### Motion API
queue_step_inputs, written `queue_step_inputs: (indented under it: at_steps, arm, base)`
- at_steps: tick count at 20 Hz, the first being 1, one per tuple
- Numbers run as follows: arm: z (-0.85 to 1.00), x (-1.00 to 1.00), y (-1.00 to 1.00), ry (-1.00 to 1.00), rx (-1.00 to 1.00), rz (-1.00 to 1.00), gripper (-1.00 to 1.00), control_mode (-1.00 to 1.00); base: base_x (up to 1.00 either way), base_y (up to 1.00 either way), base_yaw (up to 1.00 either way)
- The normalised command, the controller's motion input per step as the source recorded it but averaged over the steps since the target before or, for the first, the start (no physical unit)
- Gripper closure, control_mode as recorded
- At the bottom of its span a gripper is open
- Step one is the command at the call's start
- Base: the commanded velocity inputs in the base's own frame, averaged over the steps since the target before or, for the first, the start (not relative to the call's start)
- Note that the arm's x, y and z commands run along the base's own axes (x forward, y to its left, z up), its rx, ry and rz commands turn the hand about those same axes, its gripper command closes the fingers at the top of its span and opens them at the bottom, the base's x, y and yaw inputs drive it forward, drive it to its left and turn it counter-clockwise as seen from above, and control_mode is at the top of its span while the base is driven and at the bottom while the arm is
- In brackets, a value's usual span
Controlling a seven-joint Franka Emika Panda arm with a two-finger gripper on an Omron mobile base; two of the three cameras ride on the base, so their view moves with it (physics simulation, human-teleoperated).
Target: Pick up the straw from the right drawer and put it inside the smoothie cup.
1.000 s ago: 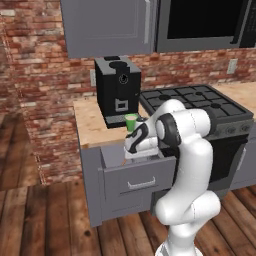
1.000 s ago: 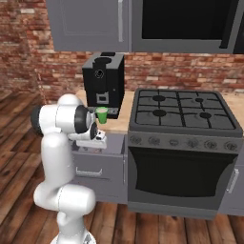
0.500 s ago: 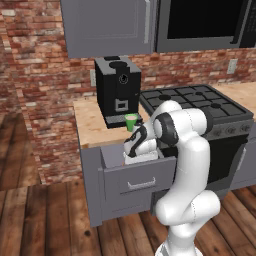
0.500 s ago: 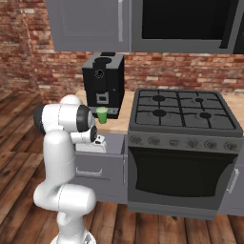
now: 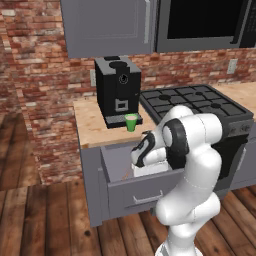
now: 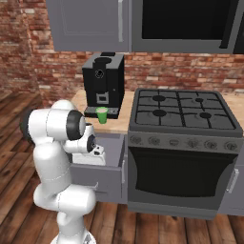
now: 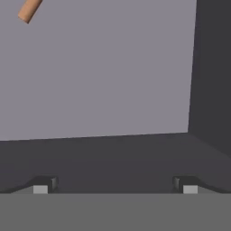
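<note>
One drawer [image 5: 150, 187] pulled open under wood counter [image 5: 92, 125], brick wall [image 5: 35, 65] behind, plank floor [image 5: 45, 220] below. Gripper [image 7: 115, 186] down inside drawer, fingers spread wide, nothing between them. Straw [image 7: 30, 10] lying on flat grey drawer bottom, just its end poking in at top-left corner of hand view, well apart from fingertips. Green cup [image 5: 131, 122] upright on counter, right in front of coffee machine [image 5: 118, 90]. Stove [image 6: 183, 112] just beside the drawer. Dark drawer wall close on one side, open floor toward straw.
</note>
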Motion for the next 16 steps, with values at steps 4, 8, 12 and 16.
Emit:
queue_step_inputs:
  at_steps: [4,8,12,16]
  arm:
    - [0.00,-1.00,-0.30,0.00,0.00,0.03,-1.00,-1.00]
    - [0.23,-0.66,-0.06,-0.06,0.02,0.03,-1.00,-1.00]
    - [0.53,-0.03,0.01,-0.18,0.08,0.00,-1.00,-1.00]
    - [0.47,0.08,0.16,-0.22,0.10,0.00,-1.00,-1.00]
  base:
    - [0.00,0.00,0.00]
    - [0.00,0.00,0.00]
    - [0.00,0.00,0.00]
    - [0.00,0.00,0.00]
